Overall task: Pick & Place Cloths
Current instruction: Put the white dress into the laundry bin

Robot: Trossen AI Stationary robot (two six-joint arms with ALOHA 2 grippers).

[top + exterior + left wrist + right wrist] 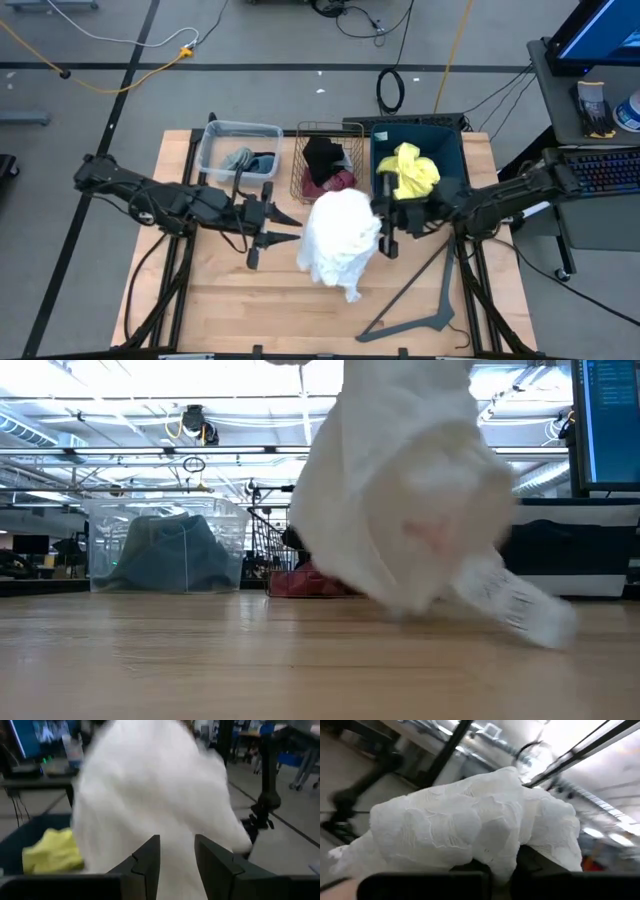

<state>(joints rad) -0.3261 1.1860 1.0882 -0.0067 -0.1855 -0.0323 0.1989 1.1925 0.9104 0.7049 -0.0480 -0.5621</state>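
Note:
A white cloth (340, 240) hangs bunched over the middle of the table, with my right gripper (384, 228) shut on its right side. In the right wrist view the white cloth (470, 825) drapes over the fingers. My left gripper (290, 227) stands open just left of the cloth, fingers level and pointing at it; in the left wrist view the left gripper (177, 855) shows a clear gap with the white cloth (150, 795) right beyond it. In the low view the white cloth's (410, 500) lower end (520, 610) reaches table level. My right gripper holds the white cloth by a bunched part on its right side (495, 860); the fabric lies over the fingers and hides the pinch. The fingers come from the table's right, slanting a little upward. The cloth hangs slack below; whether its lower end (350, 290) rests on the table, I cannot tell.
At the table's far edge stand a clear bin (212, 152) with a teal cloth (240, 160), a wire basket (300, 160) with black and maroon cloths, and a dark blue bin (450, 150) holding a yellow cloth (412, 172). A grey hanger (430, 300) lies at the near right.

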